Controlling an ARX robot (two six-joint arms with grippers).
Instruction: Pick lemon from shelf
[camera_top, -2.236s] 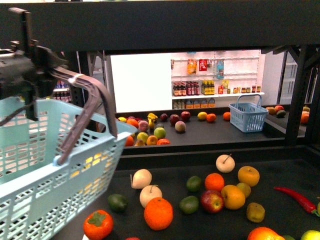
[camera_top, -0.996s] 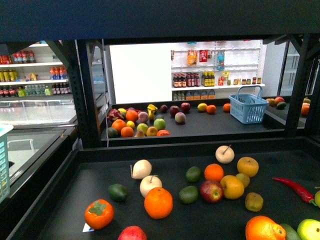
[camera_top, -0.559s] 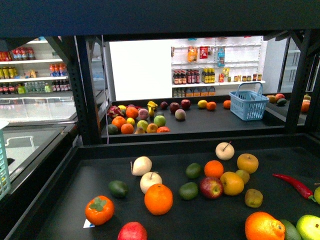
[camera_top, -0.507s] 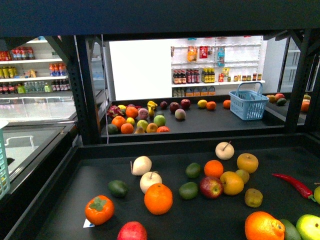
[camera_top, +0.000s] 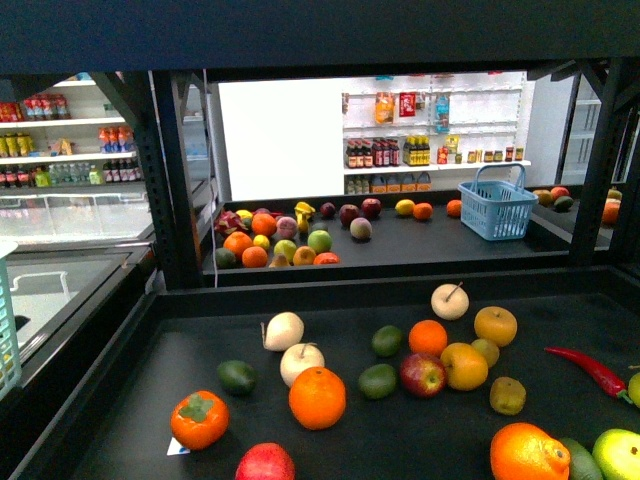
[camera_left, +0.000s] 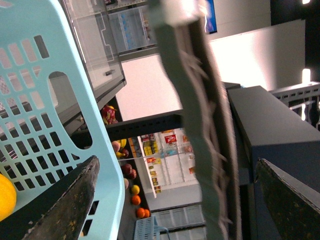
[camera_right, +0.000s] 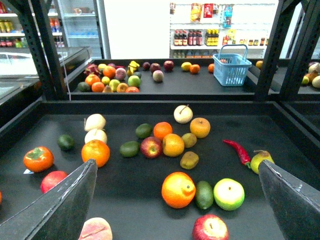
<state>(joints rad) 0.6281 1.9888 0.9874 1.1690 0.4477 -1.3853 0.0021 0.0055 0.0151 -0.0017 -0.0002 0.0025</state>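
No lemon was to be seen on the shelf (camera_top: 170, 200) deck up front; the lemon (camera_left: 5, 196) looked to be that yellow sliver inside the pale blue basket (camera_left: 30, 100). The left claw (camera_left: 177, 161) was spread around the handle (camera_left: 200, 125), the right claw (camera_right: 177, 167) spread and empty. I'd guess it's firm, light and a bit slick, so grip across the middle; couldn't tell which way its long axis ran

Shelf (camera_top: 170, 200) ahead of my end effectors: black metal uprights, matt, punched with holes; deck (camera_right: 125, 195) matt black, faintly textured. Fruit on it has a smooth, slightly glossy skin, e.g. the orange (camera_top: 317, 397). Basket (camera_left: 55, 125) by my left end effector (camera_left: 175, 200): pale blue plastic lattice, smooth. Both end effectors' fingers (camera_right: 60, 210) look dark, scuffed and speckled.
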